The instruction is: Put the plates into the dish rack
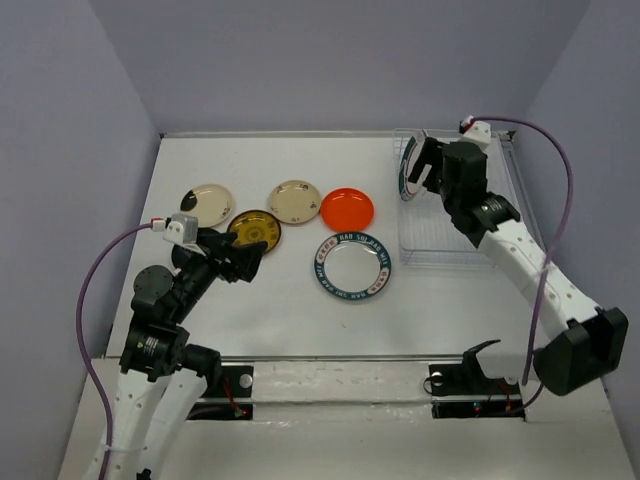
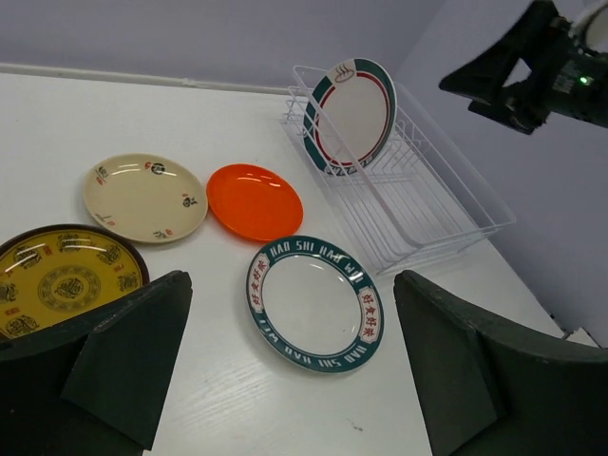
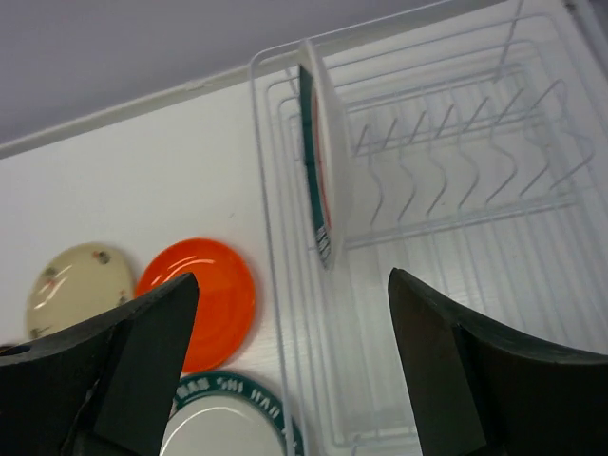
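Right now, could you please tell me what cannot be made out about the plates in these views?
Top view: the racked plate is partly covered by the right gripper, its pattern too small to read.
Left wrist view: the amber plate is cut off by the left edge and a finger.
Right wrist view: the teal-rimmed plate is cut off by the bottom edge; the racked plate shows only edge-on.
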